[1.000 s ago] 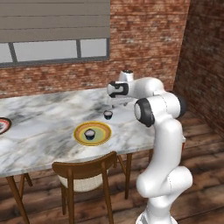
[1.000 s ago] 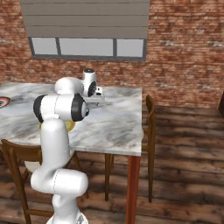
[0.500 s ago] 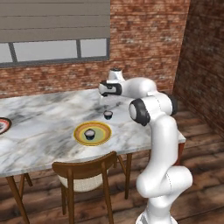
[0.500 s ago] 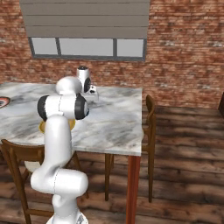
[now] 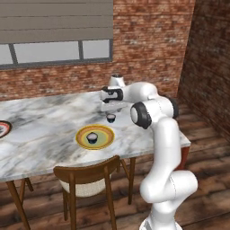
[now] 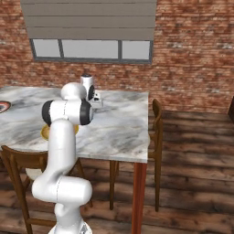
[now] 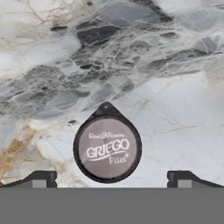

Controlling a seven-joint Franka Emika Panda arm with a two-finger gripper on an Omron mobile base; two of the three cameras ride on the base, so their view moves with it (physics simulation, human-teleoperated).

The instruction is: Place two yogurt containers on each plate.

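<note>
One yogurt container (image 7: pixel 107 148), a dark cup with a pale lid reading "GRIEGO Plus", stands on the marble table (image 5: pixel 45 117) directly under my gripper (image 7: pixel 111 180). The gripper is open, one fingertip on each side of the cup and above it. From the left base view the gripper (image 5: pixel 110 107) hovers just over that cup (image 5: pixel 110 117). A second yogurt container (image 5: pixel 92 138) sits in the centre of the yellow-orange plate (image 5: pixel 104 138). The red-rimmed plate (image 5: pixel 2 129) lies at the table's far left edge. My arm hides most of the yellow plate (image 6: pixel 45 133) in the right base view.
A wooden chair (image 5: pixel 90 177) is tucked under the table's near side, and another chair (image 6: pixel 156 137) stands at its right end. A brick wall with a window runs behind the table. The table's right edge (image 6: pixel 147 132) is close to the arm.
The hand has swung left and dropped slightly, now sitting over the loose cup. Both cups and the plates have stayed put.
</note>
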